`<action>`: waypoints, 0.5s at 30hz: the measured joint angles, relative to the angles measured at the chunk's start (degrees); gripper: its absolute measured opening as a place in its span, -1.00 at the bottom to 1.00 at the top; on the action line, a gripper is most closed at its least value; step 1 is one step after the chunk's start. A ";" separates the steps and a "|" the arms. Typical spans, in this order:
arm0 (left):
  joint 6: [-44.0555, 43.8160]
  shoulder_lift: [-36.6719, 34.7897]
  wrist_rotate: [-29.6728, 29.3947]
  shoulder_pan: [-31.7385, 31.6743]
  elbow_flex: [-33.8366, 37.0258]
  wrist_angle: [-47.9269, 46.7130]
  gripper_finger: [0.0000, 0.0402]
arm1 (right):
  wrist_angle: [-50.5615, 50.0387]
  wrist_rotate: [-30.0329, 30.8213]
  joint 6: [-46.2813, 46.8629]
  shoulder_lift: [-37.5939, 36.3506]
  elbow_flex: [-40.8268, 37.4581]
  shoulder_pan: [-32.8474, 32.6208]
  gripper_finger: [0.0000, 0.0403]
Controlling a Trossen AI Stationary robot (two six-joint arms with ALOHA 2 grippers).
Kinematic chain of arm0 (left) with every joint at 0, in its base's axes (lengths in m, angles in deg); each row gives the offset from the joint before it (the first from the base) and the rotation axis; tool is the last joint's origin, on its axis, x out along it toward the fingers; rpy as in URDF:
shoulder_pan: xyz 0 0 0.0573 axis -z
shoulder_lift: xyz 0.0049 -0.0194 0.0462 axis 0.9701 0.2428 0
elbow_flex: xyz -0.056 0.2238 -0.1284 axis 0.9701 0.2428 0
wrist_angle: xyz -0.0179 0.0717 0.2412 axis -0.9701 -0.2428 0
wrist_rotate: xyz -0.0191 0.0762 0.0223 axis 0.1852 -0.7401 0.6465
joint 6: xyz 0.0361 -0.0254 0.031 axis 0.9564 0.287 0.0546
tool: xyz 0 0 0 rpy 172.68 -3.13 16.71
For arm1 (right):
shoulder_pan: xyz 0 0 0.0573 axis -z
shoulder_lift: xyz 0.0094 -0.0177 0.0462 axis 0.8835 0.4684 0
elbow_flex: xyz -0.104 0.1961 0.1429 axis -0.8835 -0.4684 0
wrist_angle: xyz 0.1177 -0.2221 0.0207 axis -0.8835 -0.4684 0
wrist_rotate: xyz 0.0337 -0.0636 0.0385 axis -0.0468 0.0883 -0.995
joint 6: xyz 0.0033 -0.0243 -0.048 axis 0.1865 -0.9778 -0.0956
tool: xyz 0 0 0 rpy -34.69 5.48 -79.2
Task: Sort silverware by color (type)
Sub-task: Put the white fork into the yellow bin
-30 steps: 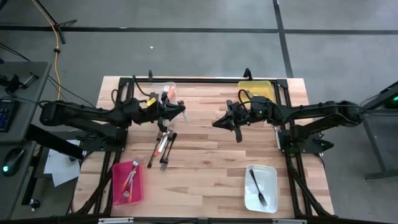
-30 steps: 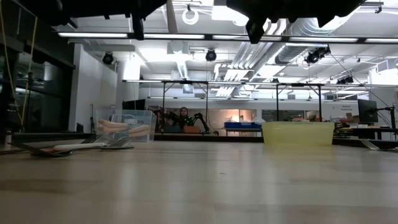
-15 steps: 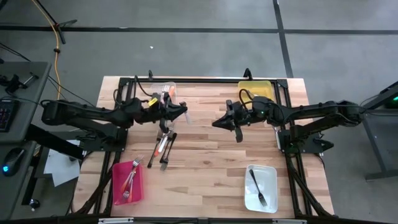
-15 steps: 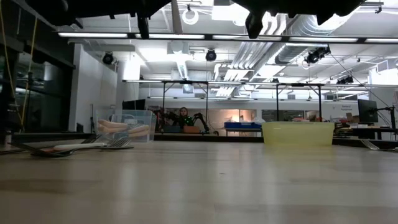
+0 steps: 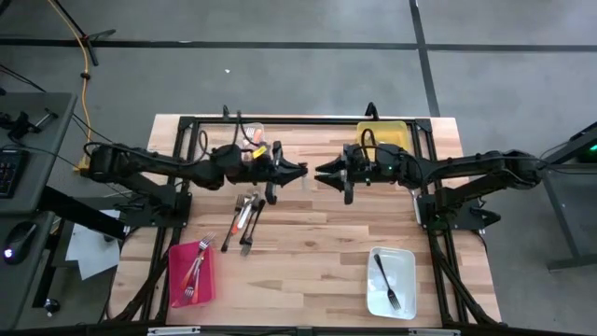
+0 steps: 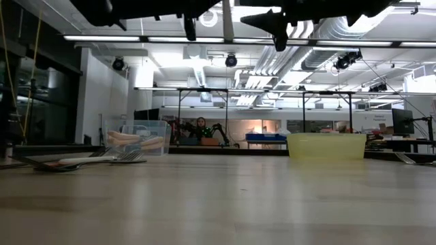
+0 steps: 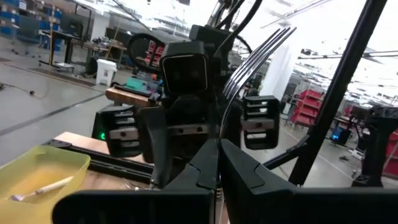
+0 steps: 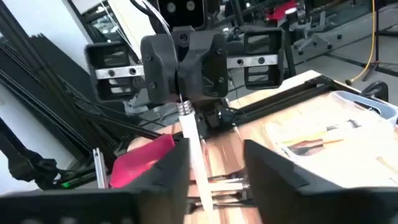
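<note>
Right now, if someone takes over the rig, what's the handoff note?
Left claw: shut on white fork, mid-air over table centre.
Right claw: open, facing it, fingers just short of the handle. Handover not finished.
Done: forks in red bin, one in white bin, one utensil in yellow bin, some in clear bin.
Left: pile on the table.

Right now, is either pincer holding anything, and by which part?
The left pincer holds a white-handled fork by its metal tine end. The right pincer is open just short of the handle, not yet gripping.
</note>
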State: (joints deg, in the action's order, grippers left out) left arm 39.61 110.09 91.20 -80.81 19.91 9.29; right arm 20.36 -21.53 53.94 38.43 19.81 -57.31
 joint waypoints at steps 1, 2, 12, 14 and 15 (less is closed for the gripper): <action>0.02 0.54 0.00 0.00 -0.56 -0.04 -1.00 | -0.68 -0.03 -0.27 0.49 0.80 -0.01 -0.21; 0.03 0.97 -0.02 0.00 -1.06 -0.01 -1.00 | -1.15 -0.05 -0.46 0.92 1.55 -0.01 -0.13; 0.03 2.10 -0.01 0.00 -2.17 0.17 -1.00 | -3.68 -3.03 -4.37 4.19 5.58 0.00 0.24; 0.03 2.10 -0.04 0.00 -2.17 0.18 -1.00 | -3.78 -4.75 -4.31 4.23 5.58 -0.05 0.22; 0.03 2.10 -0.05 0.00 -2.17 0.16 -1.00 | -3.74 -5.53 -4.25 4.23 5.58 -0.05 0.20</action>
State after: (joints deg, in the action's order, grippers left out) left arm 39.63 112.20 91.15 -80.81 17.74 9.46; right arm 16.62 -27.06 49.69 42.66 25.40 -57.36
